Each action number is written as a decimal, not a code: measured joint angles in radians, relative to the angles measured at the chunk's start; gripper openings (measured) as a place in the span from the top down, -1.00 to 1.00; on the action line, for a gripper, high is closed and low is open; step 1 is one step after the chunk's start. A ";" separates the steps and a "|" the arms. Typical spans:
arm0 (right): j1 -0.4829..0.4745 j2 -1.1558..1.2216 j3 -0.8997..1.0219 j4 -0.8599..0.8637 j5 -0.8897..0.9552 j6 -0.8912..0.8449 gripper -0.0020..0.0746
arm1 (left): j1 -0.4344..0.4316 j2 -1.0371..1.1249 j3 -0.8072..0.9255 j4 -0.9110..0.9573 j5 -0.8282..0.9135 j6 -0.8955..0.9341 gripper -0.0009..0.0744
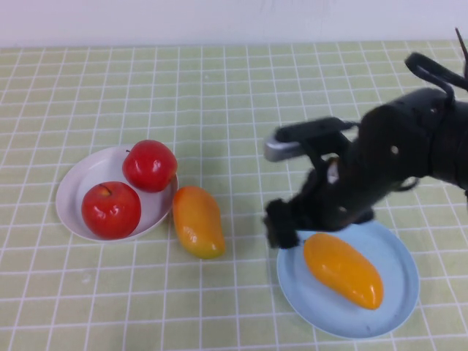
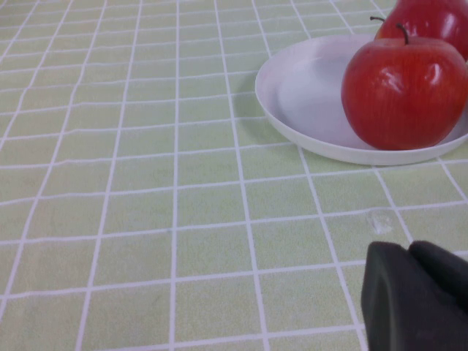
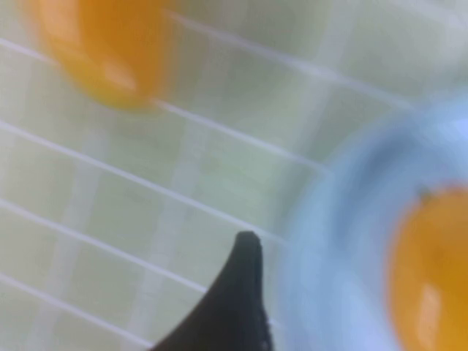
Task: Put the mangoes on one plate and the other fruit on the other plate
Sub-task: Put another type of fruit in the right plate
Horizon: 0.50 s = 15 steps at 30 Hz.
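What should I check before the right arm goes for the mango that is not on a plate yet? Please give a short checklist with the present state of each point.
1. Right gripper empty, above the blue plate's near-left rim: ok.
2. Its fingers open: ok, one grey finger stands far from the dark one.
3. First mango lying on the blue plate: ok.
4. Second mango free to grasp: not ok for a wide grasp, it lies on the table close to the white plate; whether they touch, cannot tell.
5. Both apples on the white plate: ok.
6. Left gripper parked low near the white plate, shut: ok.
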 joint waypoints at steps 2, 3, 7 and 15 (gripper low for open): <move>0.034 -0.002 -0.035 0.011 -0.017 -0.002 -0.85 | 0.000 0.000 0.000 0.000 0.000 0.000 0.97; 0.050 0.006 -0.056 0.020 -0.028 -0.002 -0.85 | 0.000 0.000 0.000 0.000 0.000 0.000 0.97; 0.088 0.077 -0.159 0.034 -0.055 -0.002 -0.85 | 0.000 0.000 0.000 0.000 0.000 0.000 0.97; 0.094 0.339 -0.421 0.054 -0.039 -0.002 -0.86 | 0.000 0.000 0.000 0.000 0.000 0.000 0.98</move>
